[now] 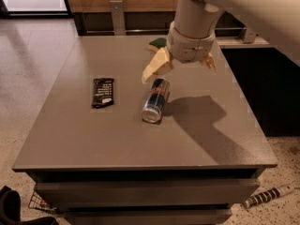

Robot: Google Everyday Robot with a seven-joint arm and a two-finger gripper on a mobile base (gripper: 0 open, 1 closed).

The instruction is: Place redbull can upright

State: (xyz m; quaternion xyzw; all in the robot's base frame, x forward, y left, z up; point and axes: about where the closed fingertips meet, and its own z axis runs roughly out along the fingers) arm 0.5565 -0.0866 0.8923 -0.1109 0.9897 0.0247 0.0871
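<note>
Camera view: can (156, 100) lies on its side mid-table (93, 139), wrapper (102, 92) apart from it, sponge (157, 43) at the far edge. Gripper (180, 71) hovers just above the can's far end, fingers spread wide, holding nothing. Task not started: grasp, uprighting and release all remain

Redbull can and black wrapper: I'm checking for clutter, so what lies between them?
Nothing: the camera view shows bare table between the redbull can and the black wrapper. The gripper hangs open just above the can's far end.
</note>
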